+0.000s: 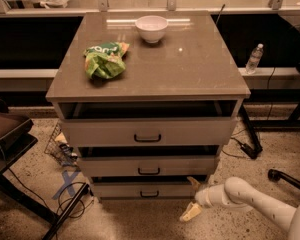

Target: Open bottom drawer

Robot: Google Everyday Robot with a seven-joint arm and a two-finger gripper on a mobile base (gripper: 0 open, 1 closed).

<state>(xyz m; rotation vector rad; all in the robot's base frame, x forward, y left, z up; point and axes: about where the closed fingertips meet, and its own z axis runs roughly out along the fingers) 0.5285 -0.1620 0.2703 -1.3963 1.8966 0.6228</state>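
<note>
The bottom drawer (125, 189) is the lowest and slimmest of three pale drawer fronts, with a small dark bar handle (149, 194). It stands out a little from the cabinet, with a dark gap above it. My gripper (191, 199) is low at the drawer's right end, just in front of the cabinet's lower right corner. It is open and holds nothing: one fingertip (192, 182) is up by the drawer's right edge, the other is down near the floor. It is well to the right of the handle.
The middle drawer (149, 165) and top drawer (147, 131) also stand slightly out. A white bowl (151, 28) and a green chip bag (105, 60) lie on the cabinet top. Cables and blue tape (65, 184) lie on the floor at left. A water bottle (253, 59) stands at right.
</note>
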